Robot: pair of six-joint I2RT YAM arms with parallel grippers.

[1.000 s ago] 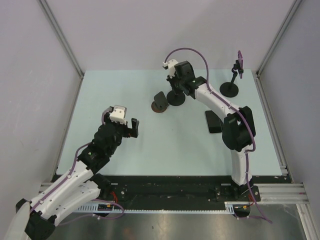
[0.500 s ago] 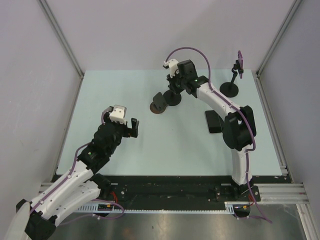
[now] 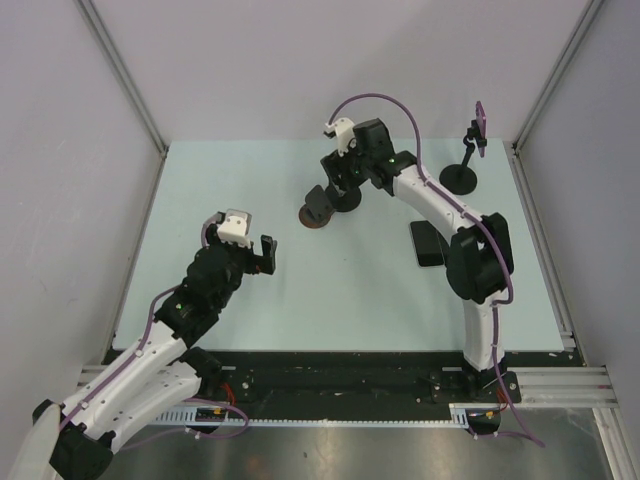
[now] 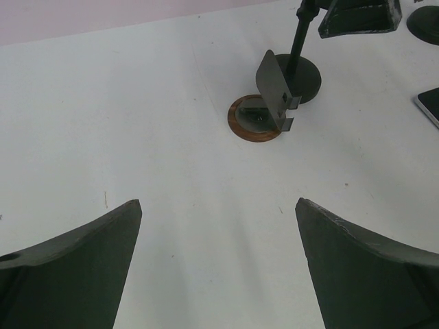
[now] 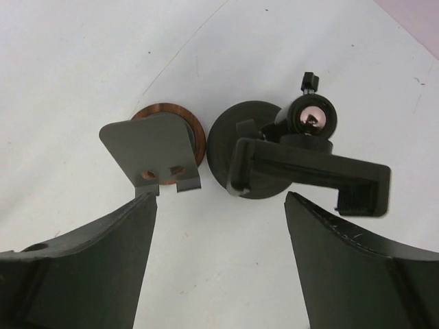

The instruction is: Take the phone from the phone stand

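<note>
Both jaws spread; three stands (image 3: 318, 205) (image 3: 347, 197) (image 3: 460, 178), two phones (image 3: 425, 243) flat on table (image 3: 250, 190).

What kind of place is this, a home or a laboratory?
Probably a laboratory robot cell: bare panel walls enclose a pale table, the left arm and right arm are bolted at its near edge, and a phone stand and phones sit there.

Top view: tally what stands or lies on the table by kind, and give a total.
Black-based stands: 2
Brown-based stands: 1
Phones: 3
Total: 6
</note>
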